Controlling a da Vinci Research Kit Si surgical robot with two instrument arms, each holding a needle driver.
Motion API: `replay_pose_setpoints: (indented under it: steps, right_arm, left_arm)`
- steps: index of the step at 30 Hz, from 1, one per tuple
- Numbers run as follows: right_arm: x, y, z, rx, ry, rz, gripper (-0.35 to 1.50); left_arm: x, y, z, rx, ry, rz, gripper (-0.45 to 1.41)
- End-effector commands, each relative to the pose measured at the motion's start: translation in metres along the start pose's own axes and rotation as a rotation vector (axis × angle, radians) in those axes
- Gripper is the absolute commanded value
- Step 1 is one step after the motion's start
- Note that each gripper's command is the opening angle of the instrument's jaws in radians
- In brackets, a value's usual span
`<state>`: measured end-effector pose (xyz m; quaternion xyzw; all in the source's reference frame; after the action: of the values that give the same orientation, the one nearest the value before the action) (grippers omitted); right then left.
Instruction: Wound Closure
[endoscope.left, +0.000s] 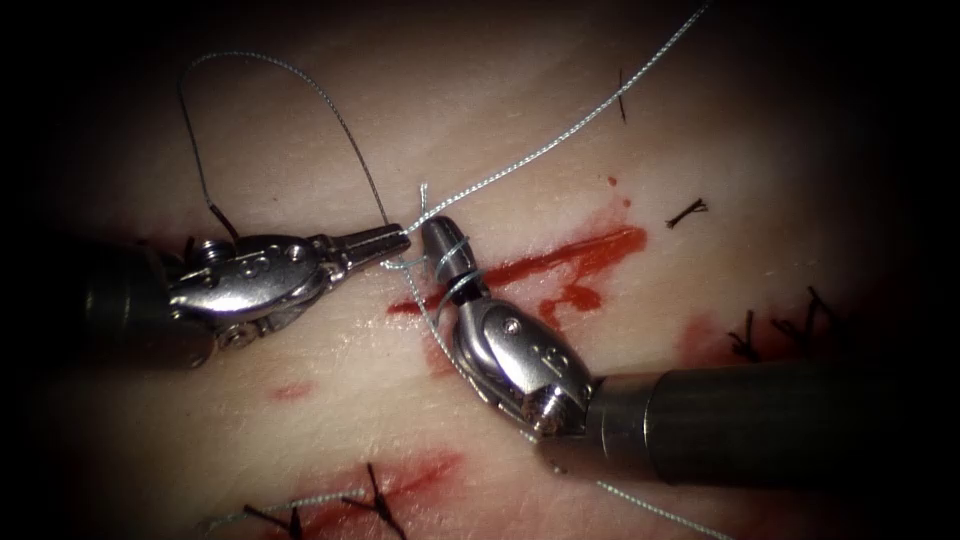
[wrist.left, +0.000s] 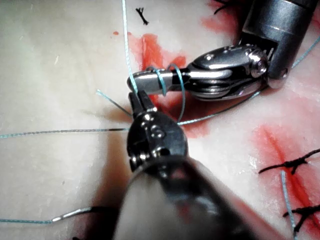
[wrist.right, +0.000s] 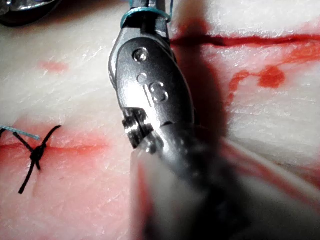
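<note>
Endoscope view: the left tool (endoscope.left: 392, 238), polished steel, is clamped on the pale braided thread (endoscope.left: 560, 135) just left of the cut (endoscope.left: 570, 258); the right tool (endoscope.left: 437, 236), jaws together, carries two thread wraps over the glistening tissue (endoscope.left: 300, 130). Needle location cannot be told. Left wrist view: wraps circle the right tool (wrist.left: 145, 80). Right wrist view: a thread loop (wrist.right: 145, 11) sits around that tool's jaws.

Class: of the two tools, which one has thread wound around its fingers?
The right tool: light thread loops around its shut fingers. The left tool carries no loops; its shut fingers pinch the thread at their tip.
</note>
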<state>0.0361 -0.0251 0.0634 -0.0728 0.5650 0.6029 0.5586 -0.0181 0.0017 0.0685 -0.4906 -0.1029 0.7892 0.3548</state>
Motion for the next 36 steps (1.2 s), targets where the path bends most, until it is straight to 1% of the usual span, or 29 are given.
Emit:
replay_pose_setpoints:
  steps: [1, 3, 8, 10, 11, 15, 20, 21, 22, 23, 24, 28, 29, 31, 33, 36]
  right_arm:
    - [-0.0007, -0.0007, 0.0003, 0.008, -0.007, 0.008, -0.35]
    - [-0.0008, -0.0006, 0.0003, 0.017, -0.026, 0.018, -0.35]
    - [-0.0011, -0.0005, 0.0005, 0.026, -0.068, 0.052, -0.35]
    - [-0.0014, -0.0005, 0.0007, 0.039, -0.105, 0.063, -0.35]
    - [-0.0015, -0.0004, 0.0007, 0.043, -0.118, 0.068, -0.35]
    - [-0.0016, 0.0000, 0.0007, 0.043, -0.120, 0.065, -0.35]
    - [-0.0017, 0.0007, 0.0009, 0.063, -0.131, 0.068, -0.33]
    - [-0.0018, 0.0008, 0.0008, 0.067, -0.133, 0.061, -0.27]
    - [-0.0019, 0.0010, 0.0007, 0.073, -0.135, 0.047, -0.13]
    - [-0.0019, 0.0010, 0.0007, 0.073, -0.135, 0.047, -0.13]
    - [-0.0019, 0.0010, 0.0006, 0.074, -0.135, 0.041, -0.05]
    - [-0.0019, 0.0008, 0.0008, 0.074, -0.140, 0.037, 0.14]
    - [-0.0019, 0.0009, 0.0008, 0.076, -0.141, 0.037, 0.16]
    - [-0.0020, 0.0008, 0.0008, 0.074, -0.153, 0.030, 0.32]
    - [-0.0021, 0.0008, 0.0008, 0.064, -0.168, 0.029, 0.32]
    - [-0.0023, 0.0010, 0.0006, 0.061, -0.177, 0.025, 0.37]
  left_arm:
    - [-0.0006, 0.0004, 0.0009, -0.040, -0.007, 0.004, -0.45]
    - [-0.0009, 0.0007, 0.0013, -0.108, -0.017, 0.019, -0.45]
    - [-0.0011, 0.0012, 0.0016, -0.203, -0.015, 0.063, -0.45]
    - [-0.0012, 0.0012, 0.0015, -0.234, -0.020, 0.076, -0.45]
    - [-0.0013, 0.0012, 0.0015, -0.239, -0.021, 0.082, -0.45]
    - [-0.0018, 0.0011, 0.0014, -0.264, -0.025, 0.099, -0.45]
    - [-0.0019, 0.0007, 0.0012, -0.249, -0.022, 0.099, -0.45]
    - [-0.0019, 0.0006, 0.0011, -0.245, -0.021, 0.099, -0.45]
    - [-0.0020, 0.0005, 0.0010, -0.237, -0.020, 0.099, -0.45]
    - [-0.0020, 0.0005, 0.0010, -0.237, -0.020, 0.099, -0.45]
    - [-0.0020, 0.0004, 0.0011, -0.234, -0.019, 0.099, -0.45]
    - [-0.0022, 0.0002, 0.0013, -0.223, -0.020, 0.102, -0.45]
    - [-0.0023, 0.0002, 0.0013, -0.217, -0.019, 0.102, -0.45]
    - [-0.0024, 0.0000, 0.0014, -0.199, -0.027, 0.104, -0.45]
    - [-0.0025, 0.0000, 0.0015, -0.197, -0.032, 0.106, -0.45]
    - [-0.0031, 0.0001, 0.0018, -0.186, -0.052, 0.100, -0.45]
